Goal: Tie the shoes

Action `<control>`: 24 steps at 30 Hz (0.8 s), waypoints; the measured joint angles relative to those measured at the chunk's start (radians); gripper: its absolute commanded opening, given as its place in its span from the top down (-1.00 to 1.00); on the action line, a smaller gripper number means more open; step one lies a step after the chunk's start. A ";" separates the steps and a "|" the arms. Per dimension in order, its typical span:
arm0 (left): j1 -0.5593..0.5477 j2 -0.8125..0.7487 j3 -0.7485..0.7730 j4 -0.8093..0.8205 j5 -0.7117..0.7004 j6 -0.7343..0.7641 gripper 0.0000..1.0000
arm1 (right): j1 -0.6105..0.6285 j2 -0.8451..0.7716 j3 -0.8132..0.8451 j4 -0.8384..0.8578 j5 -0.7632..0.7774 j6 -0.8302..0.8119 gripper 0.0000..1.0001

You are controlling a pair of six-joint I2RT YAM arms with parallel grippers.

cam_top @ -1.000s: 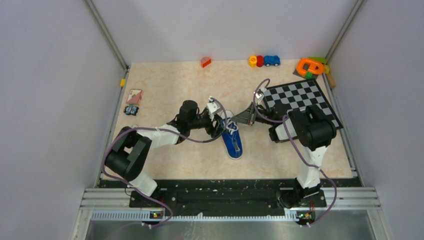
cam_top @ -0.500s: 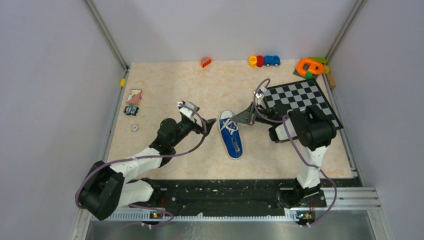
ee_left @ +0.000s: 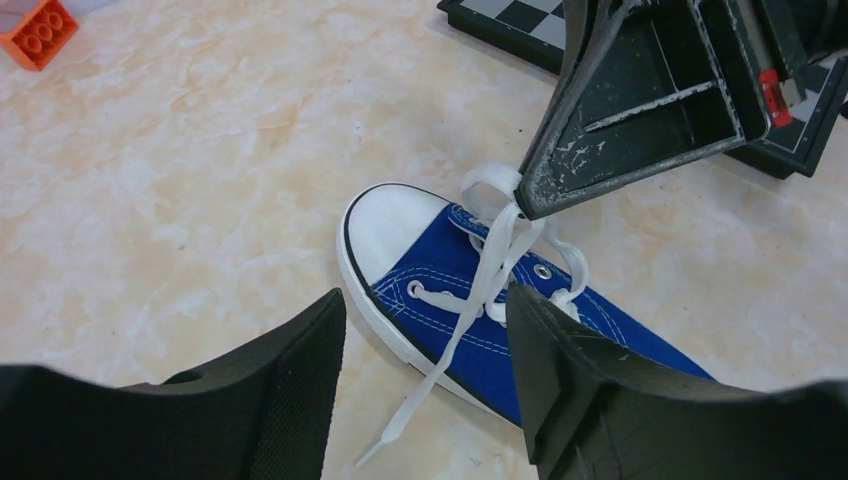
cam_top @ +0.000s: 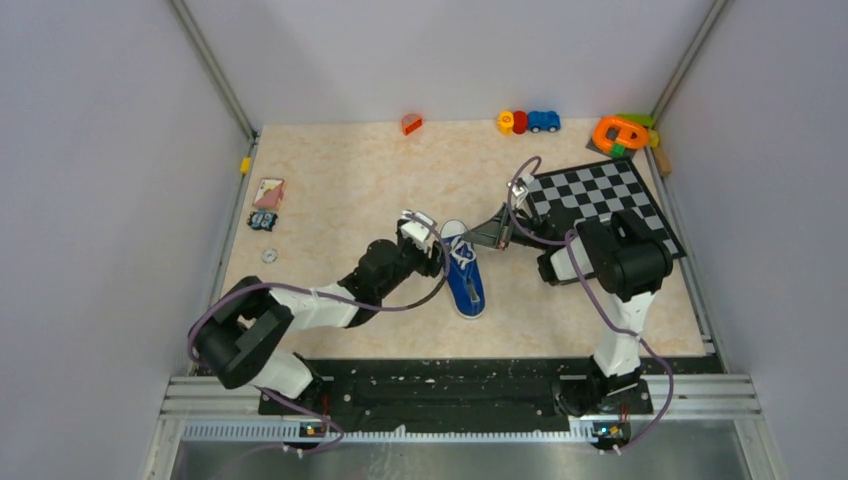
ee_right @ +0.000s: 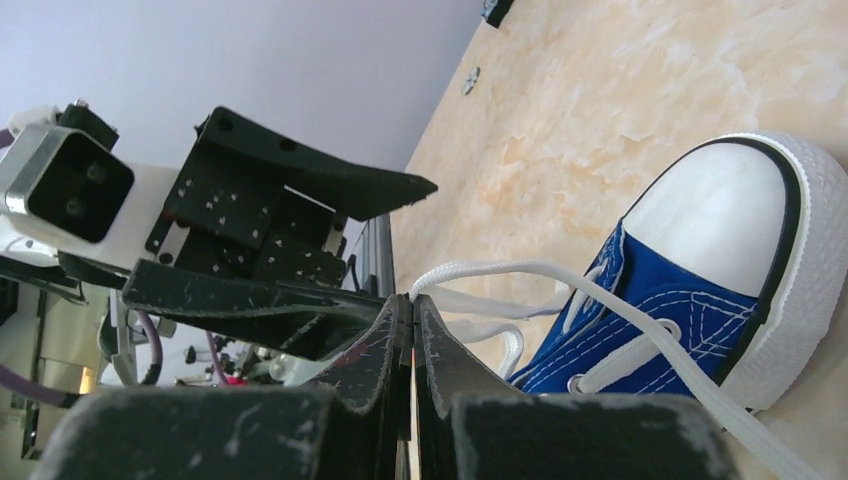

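Observation:
The shoe (cam_top: 465,283) is a small blue sneaker with a white toe cap, lying mid-table with its toe pointing away from the arm bases. My right gripper (cam_top: 480,240) is shut on a loop of white lace (ee_right: 500,268) just above the toe; its tips (ee_right: 412,300) pinch the lace tight. My left gripper (cam_top: 438,258) stands open at the shoe's left side. In the left wrist view its fingers (ee_left: 300,390) straddle the shoe (ee_left: 440,285), and a loose lace end (ee_left: 430,390) lies between them untouched. The right gripper (ee_left: 530,205) shows there holding the loop.
A black-and-white chessboard (cam_top: 600,195) lies under the right arm. Along the back edge are an orange brick (cam_top: 411,124), toy cars (cam_top: 528,121) and an orange-green toy (cam_top: 622,132). Small items (cam_top: 268,192) and a washer (cam_top: 269,256) sit at the left.
My left arm swung away to the left of the shoe and has come back beside it, jaws open. The right gripper has kept its hold on the lace without moving.

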 measured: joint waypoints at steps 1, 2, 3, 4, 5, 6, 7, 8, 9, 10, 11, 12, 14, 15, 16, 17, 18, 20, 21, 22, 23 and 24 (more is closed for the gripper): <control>-0.009 0.019 0.003 0.016 -0.003 0.011 -0.22 | 0.000 0.000 0.000 0.000 0.000 0.002 1.00; -0.016 0.038 0.003 0.039 -0.008 0.024 -0.21 | 0.000 0.000 0.000 0.001 0.002 0.004 1.00; -0.024 0.064 0.003 0.069 -0.017 0.041 -0.21 | 0.000 0.000 0.000 0.002 0.003 0.008 1.00; -0.030 0.090 0.002 0.098 -0.024 0.055 -0.21 | 0.000 0.000 0.000 0.002 0.004 0.010 1.00; -0.033 0.113 0.002 0.126 -0.027 0.069 -0.19 | -0.001 0.000 0.000 0.005 0.005 0.013 1.00; -0.037 0.137 -0.001 0.160 -0.027 0.082 -0.16 | -0.002 0.000 0.000 0.008 0.005 0.016 1.00; -0.038 0.158 -0.005 0.190 -0.027 0.098 -0.12 | -0.002 0.000 0.000 0.010 0.006 0.018 1.00; -0.039 0.171 -0.007 0.207 -0.027 0.103 -0.06 | -0.002 0.000 0.000 0.013 0.006 0.021 1.00; -0.041 0.184 -0.008 0.227 -0.026 0.111 -0.02 | -0.002 0.000 0.000 0.018 0.006 0.025 1.00; -0.041 0.194 -0.008 0.244 -0.023 0.118 -0.01 | -0.002 0.000 0.000 0.024 0.007 0.027 1.00; -0.043 0.201 -0.008 0.257 -0.019 0.125 0.01 | -0.002 0.000 0.000 0.027 0.007 0.029 1.00; -0.044 0.204 -0.008 0.268 -0.018 0.131 0.02 | -0.002 0.000 0.000 0.031 0.006 0.031 1.00; -0.049 0.212 -0.008 0.291 -0.015 0.145 0.03 | -0.002 0.000 0.000 0.037 0.007 0.036 1.00; -0.052 0.214 -0.008 0.299 -0.014 0.152 0.03 | -0.002 0.000 0.000 0.040 0.006 0.037 1.00; -0.056 0.216 -0.008 0.302 -0.012 0.155 0.03 | -0.002 0.000 0.000 0.044 0.007 0.038 1.00; -0.060 0.218 -0.008 0.309 -0.011 0.158 0.03 | -0.002 0.000 0.000 0.046 0.007 0.041 1.00; -0.063 0.220 -0.008 0.314 -0.010 0.163 0.04 | -0.002 0.000 0.000 0.046 0.007 0.043 1.00; -0.068 0.222 -0.008 0.314 -0.008 0.168 0.04 | -0.002 0.000 0.000 0.046 0.007 0.044 1.00; -0.071 0.225 -0.008 0.315 -0.009 0.171 0.04 | -0.002 0.000 0.000 0.047 0.007 0.043 1.00; -0.074 0.227 -0.008 0.314 -0.010 0.174 0.04 | -0.002 0.000 0.000 0.047 0.007 0.044 1.00; -0.077 0.229 -0.008 0.314 -0.012 0.176 0.03 | -0.002 0.000 0.000 0.047 0.007 0.044 1.00; -0.081 0.232 -0.008 0.315 -0.014 0.177 0.01 | -0.002 0.000 0.000 0.047 0.007 0.044 1.00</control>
